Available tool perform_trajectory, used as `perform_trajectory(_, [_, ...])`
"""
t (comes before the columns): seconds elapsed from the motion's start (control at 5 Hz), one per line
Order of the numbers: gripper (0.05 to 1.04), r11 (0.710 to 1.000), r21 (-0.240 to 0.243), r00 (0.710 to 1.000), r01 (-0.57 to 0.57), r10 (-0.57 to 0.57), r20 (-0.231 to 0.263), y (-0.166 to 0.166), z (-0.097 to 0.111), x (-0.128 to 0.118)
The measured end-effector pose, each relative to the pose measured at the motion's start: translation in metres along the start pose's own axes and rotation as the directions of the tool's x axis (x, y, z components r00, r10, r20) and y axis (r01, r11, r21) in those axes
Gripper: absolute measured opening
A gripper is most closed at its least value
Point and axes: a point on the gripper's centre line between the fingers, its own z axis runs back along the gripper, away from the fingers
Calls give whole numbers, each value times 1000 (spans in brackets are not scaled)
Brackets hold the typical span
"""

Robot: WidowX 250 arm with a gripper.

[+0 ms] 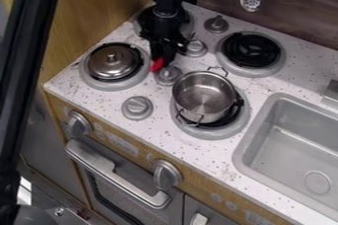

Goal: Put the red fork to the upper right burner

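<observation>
A burner supports the steel pot (201, 98). Right of the pot lies the sink (284, 155); at the pot's upper left hangs the hand (160, 60). Left sits a metal lid (112, 64). The red fork (157, 64), near the pot's upper left, is grasped by the hand.

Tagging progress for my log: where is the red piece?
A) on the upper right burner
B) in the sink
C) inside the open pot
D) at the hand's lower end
D: the red piece shows at the lower end of the hand, left of the open pot.
</observation>
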Motion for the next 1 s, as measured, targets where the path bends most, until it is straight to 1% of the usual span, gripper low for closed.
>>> perform_trajectory(0.2, [187, 998, 25, 994, 65, -67, 89, -36, 31, 13])
perform_trajectory(0.4, [160, 994, 41, 988, 105, -109, 114, -58, 44, 14])
perform_trajectory(0.6, [155, 989, 46, 985, 140, -144, 100, -71, 45, 14])
perform_trajectory(0.8, [155, 984, 67, 972, 168, -176, 155, -88, 56, 30])
perform_trajectory(1.0, [155, 980, 64, 966, 190, -198, 163, -104, 52, 40])
